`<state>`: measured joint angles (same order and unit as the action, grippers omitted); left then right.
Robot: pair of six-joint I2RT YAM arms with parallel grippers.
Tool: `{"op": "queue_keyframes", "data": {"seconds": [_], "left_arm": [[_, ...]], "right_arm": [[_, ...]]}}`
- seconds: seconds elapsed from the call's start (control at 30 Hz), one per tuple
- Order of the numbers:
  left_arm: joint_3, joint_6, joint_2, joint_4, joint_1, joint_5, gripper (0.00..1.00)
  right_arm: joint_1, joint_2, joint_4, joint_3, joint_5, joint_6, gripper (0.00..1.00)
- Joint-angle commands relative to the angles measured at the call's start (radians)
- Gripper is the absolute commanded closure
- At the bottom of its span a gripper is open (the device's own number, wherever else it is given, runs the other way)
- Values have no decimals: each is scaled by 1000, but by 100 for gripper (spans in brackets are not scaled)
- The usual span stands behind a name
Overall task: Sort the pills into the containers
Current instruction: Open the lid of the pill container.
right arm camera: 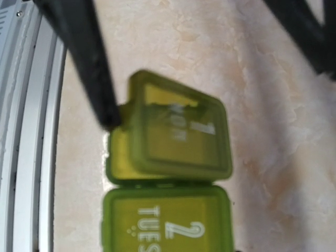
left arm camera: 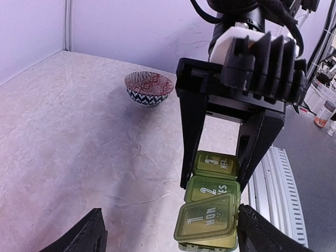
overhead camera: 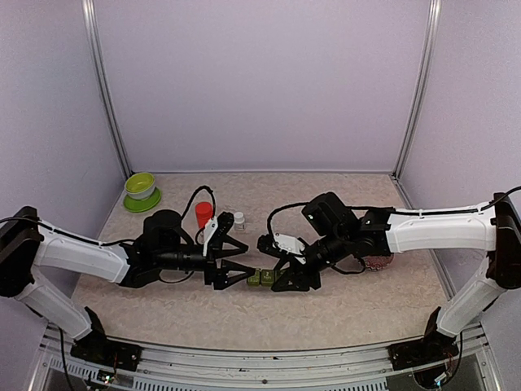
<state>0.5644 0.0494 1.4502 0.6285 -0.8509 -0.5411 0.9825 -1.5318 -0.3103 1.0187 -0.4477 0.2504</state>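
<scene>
The containers [overhead camera: 260, 278] are held up over the table [overhead camera: 342, 204] just toward 6 o'clock from its middle, a strip of three joined boxes between the two arms. We judge the strip light and stiff: thin moulded plastic with smooth, slippery sides. It would give way under any push that nothing resists.

The right claw [left arm camera: 215, 181] guards against that. Its fingers straddle the strip across the TUES box [right arm camera: 168, 226] and the box beyond it, one finger against each long side, and it looks pinched onto them. That seems to us the right place to hold, low on the long sides and clear of the box being worked.

The left claw [left arm camera: 170, 212] is spread wide and reaches in from 9 o'clock. In the right wrist view one of its fingers [right arm camera: 89, 63] touches the corner of the MON lid [right arm camera: 178, 131]. The lid sits tilted and ajar, with the yellower inside showing beneath one edge. We take it for a snap flap on a thin hinge. It wants a gentle lift at the free lip, since forcing it sideways could strain the hinge or twist the strip out of the pinch.

A patterned bowl [left arm camera: 149, 88] stands at 3 o'clock and a lime-green bowl [overhead camera: 140, 189] at 10 o'clock. We cannot make out any pills.
</scene>
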Motion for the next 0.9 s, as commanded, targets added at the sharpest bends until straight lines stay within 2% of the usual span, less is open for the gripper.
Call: {"op": "queue_keyframes", "data": {"seconds": [0.0,0.27,0.87], "left_arm": [[-17,22,-21,40,17,64,17],[-8,38,-8,22,30,124,17],[52,35,74,-56,42,109,17]], "right_arm": [[20,-9,-14,16,-21,22,68],[27,2,-9,14,-35,26,68],[42,35,-17,30,-28,39,68]]}}
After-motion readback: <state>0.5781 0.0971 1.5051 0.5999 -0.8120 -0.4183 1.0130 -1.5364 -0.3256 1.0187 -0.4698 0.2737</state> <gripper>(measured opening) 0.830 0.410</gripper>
